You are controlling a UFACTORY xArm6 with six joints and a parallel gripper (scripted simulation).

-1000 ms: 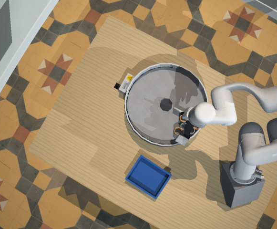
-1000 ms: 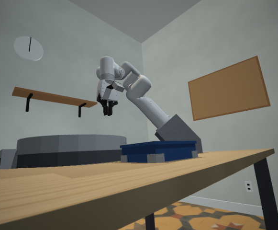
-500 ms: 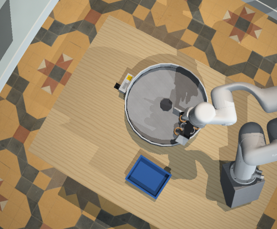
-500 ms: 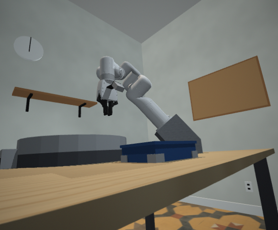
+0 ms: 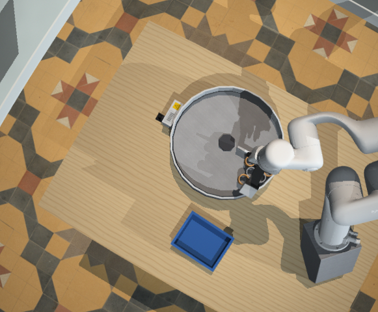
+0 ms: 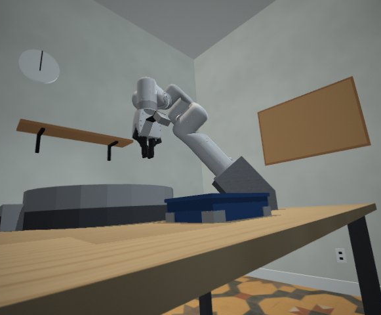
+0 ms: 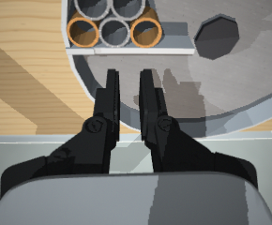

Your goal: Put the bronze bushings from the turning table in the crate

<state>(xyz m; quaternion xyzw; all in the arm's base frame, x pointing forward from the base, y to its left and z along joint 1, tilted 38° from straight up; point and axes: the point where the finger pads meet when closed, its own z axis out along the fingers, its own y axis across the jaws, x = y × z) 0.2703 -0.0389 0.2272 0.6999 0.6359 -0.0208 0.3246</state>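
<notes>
The turning table (image 5: 199, 127) (image 6: 95, 196) (image 7: 258, 70) is a round grey dish with a dark hub. Bronze bushings (image 5: 239, 179) (image 7: 83, 45) and steel bushings (image 7: 114, 45) stand upright, close together, near its rim. At least three bronze ones show in the overhead view, partly hidden by the arm. In the wrist view, two bronze ones flank a steel one beside a pale wall, with two more steel ones behind. The blue crate (image 5: 199, 238) (image 6: 244, 211) is empty. My gripper (image 6: 147, 157) (image 7: 129, 85) is empty, its fingers a narrow gap apart, high above the dish.
The crate stands apart from the dish, towards the table's near edge. A pale divider wall (image 7: 145, 51) borders the bushings. A control box (image 5: 171, 116) (image 6: 10, 216) is attached to the dish's far side. The robot's base (image 5: 336, 263) stands at the table's right.
</notes>
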